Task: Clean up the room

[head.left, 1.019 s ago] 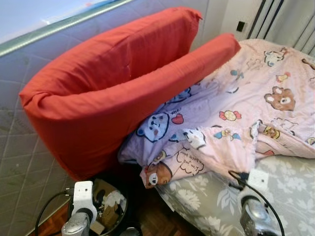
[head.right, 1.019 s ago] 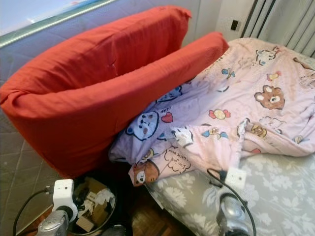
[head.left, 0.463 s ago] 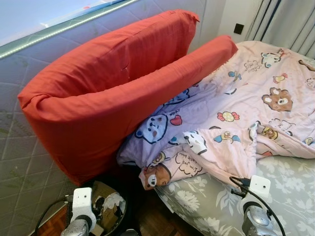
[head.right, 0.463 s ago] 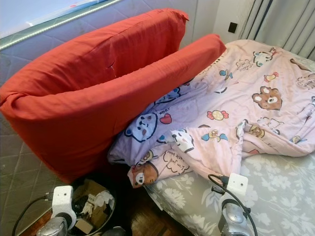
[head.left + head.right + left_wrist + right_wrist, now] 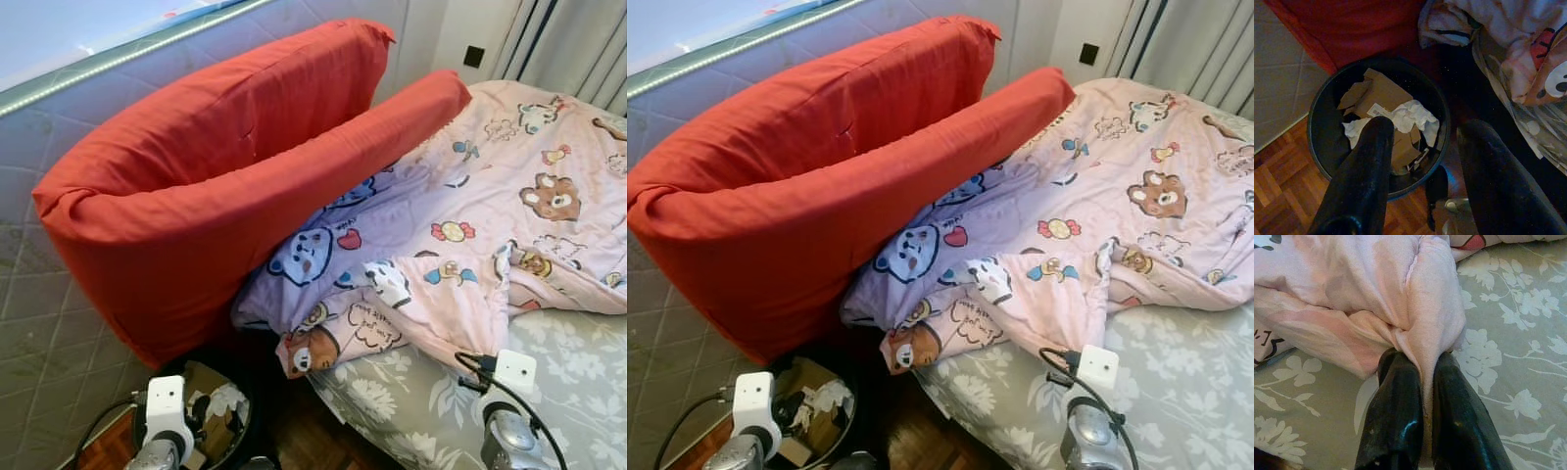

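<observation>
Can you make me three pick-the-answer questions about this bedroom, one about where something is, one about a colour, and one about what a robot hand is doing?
1. Where is the bin?
A. On the bed
B. On the wooden floor beside the bed
C. On top of the cushion

2. What colour is the big cushion?
A. Red
B. Green
C. White

3. What is the right gripper doing?
A. Hanging open above the bin
B. Pinching a fold of the pink blanket
C. Holding a piece of cardboard

Answers:
1 B, wood floor shows around the bin, next to the bed's edge.
2 A, it is red all over.
3 B, the blanket fold sits squeezed between its two black fingers.
</observation>
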Controlling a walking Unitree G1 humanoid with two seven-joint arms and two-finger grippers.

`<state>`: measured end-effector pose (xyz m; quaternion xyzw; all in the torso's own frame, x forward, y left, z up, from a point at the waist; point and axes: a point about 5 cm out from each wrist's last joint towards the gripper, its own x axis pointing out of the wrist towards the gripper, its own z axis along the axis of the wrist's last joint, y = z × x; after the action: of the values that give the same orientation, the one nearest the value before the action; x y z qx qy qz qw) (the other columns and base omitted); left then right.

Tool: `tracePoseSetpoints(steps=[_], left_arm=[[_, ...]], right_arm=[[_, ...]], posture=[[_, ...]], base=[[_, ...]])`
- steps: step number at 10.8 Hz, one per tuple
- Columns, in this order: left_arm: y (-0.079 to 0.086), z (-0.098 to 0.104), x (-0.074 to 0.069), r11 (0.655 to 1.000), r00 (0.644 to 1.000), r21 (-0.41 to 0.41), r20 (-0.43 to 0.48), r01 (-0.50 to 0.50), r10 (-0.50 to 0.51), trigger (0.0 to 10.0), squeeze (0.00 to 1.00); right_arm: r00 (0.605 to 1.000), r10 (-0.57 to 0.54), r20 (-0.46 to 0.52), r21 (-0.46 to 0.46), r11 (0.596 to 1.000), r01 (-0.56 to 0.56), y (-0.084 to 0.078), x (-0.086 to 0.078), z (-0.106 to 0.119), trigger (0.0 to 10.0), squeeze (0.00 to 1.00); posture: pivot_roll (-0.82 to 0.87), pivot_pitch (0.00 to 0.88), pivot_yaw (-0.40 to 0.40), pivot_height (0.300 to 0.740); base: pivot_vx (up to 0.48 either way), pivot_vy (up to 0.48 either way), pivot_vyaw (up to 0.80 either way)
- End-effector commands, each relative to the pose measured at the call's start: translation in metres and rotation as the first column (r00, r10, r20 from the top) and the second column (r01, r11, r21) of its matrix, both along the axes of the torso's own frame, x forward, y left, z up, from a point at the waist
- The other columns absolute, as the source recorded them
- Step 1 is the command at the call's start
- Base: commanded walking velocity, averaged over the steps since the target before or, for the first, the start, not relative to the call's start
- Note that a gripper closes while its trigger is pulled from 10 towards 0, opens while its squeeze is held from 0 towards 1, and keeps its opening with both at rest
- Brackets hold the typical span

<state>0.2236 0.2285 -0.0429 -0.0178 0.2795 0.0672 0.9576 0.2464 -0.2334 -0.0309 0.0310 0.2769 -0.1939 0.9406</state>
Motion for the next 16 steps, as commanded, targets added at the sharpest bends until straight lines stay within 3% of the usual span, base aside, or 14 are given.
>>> tracePoseSetpoints(steps=[1,9,16], left_arm=[[0.0031,-0.0058,-0.0096,1.0,0.999,-0.008,-0.031,-0.016,0.016,10.0,0.0],[0.0035,-0.0038,-0.0076,1.0,1.0,-0.015,-0.013,-0.009,0.009,10.0,0.0],[0.0029,-0.0028,-0.0061,1.0,1.0,-0.022,-0.004,-0.01,0.01,10.0,0.0]], right_arm=[[1.0,0.0,-0.03,0.003,1.0,0.0,0.0008,-0.0068,-0.0056,10.0,0.0],[0.999,0.0,-0.042,-0.014,1.0,0.0,0.0004,-0.0087,-0.0068,10.0,0.0],[0.999,-0.014,-0.052,-0.027,1.0,0.013,-0.002,-0.0097,-0.007,10.0,0.0]], posture=[[0.17,0.162,0.011,0.74],[0.17,0.145,0.012,0.74],[0.17,0.132,0.007,0.74]], base=[[0.0,0.0,0.0],[0.0,0.0,0.0],[-0.269,0.0,0.0]])
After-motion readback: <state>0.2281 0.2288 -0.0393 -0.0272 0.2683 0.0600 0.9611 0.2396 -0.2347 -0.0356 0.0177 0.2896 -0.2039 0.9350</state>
